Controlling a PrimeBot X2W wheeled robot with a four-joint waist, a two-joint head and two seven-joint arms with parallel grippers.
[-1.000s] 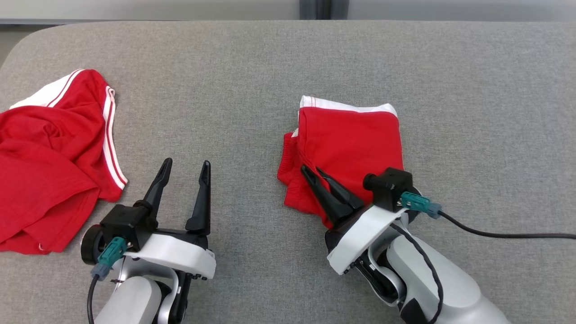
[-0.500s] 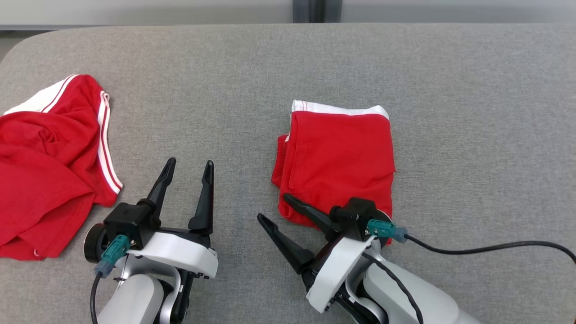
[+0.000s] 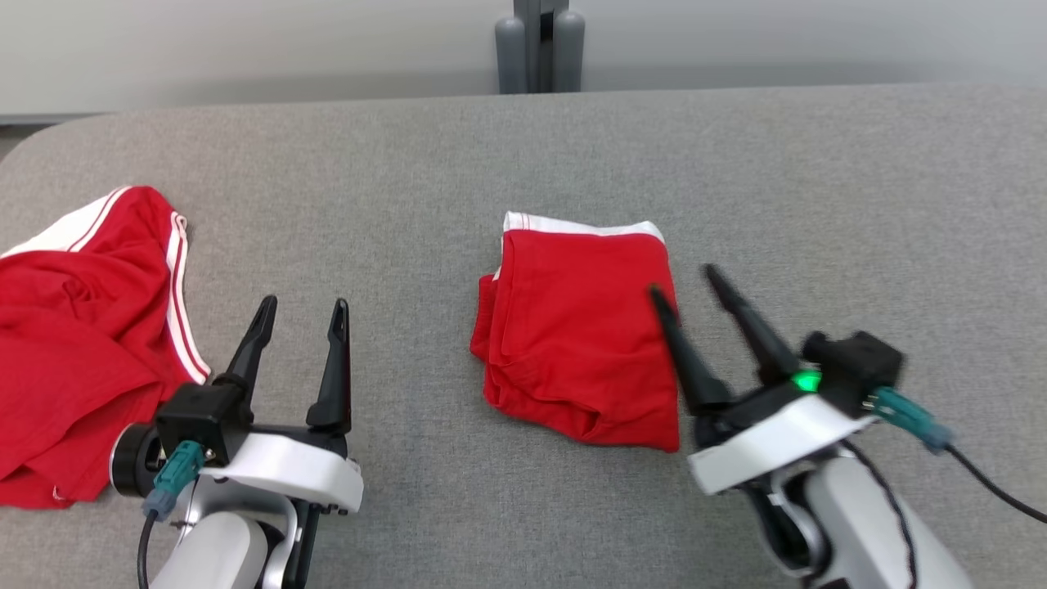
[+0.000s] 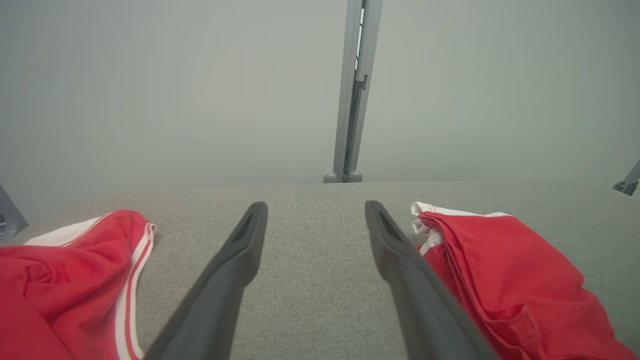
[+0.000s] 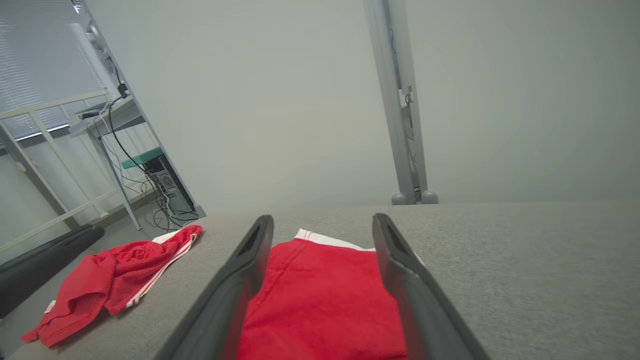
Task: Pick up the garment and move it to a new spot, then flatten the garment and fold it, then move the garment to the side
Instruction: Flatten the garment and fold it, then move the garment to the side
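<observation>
Spreading beneath the garment (image 3: 581, 327), a grey surface (image 3: 818, 204) meets a pale wall (image 3: 245, 49).

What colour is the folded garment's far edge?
White band on red folded garment; head view shows it best.

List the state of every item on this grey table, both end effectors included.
Folded red cloth garment with white waistband: neatly folded, lying flat on the grey fabric table, not held.
Crumpled red cloth garment with white stripes: bunched, unfolded, at the table's left edge, untouched.
Left end effector: open, empty, between the two garments.
Right end effector: open, empty, by the folded garment's right edge.
</observation>
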